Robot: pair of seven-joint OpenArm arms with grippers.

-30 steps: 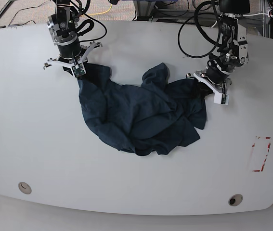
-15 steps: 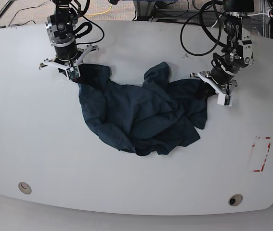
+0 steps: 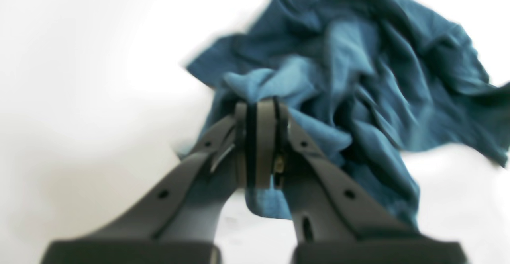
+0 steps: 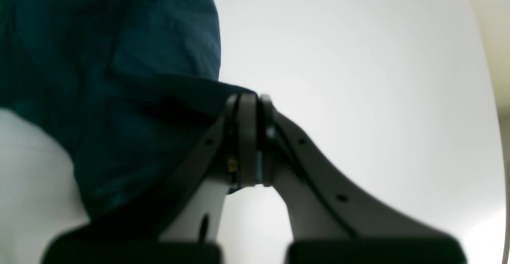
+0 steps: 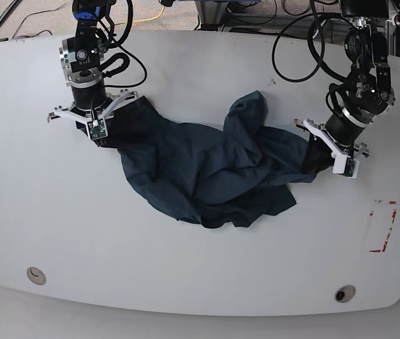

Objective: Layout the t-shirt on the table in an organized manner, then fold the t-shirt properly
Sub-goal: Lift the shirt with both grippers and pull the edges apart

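Base view is showing the white table (image 5: 44, 212) bearing the crumpled t-shirt (image 5: 207, 176). Both the left gripper (image 5: 326, 152) and right gripper (image 5: 101, 134) are pinching opposite shirt edges, jaws closed tight.

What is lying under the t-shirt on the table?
Around the crumpled t-shirt only bare white table shows. The surface beneath the cloth is covered, so anything hidden there cannot be seen.

t-shirt (image 5: 207, 169) mid-table (image 5: 185, 275) | red mark (image 5: 382, 226) right of it, apart
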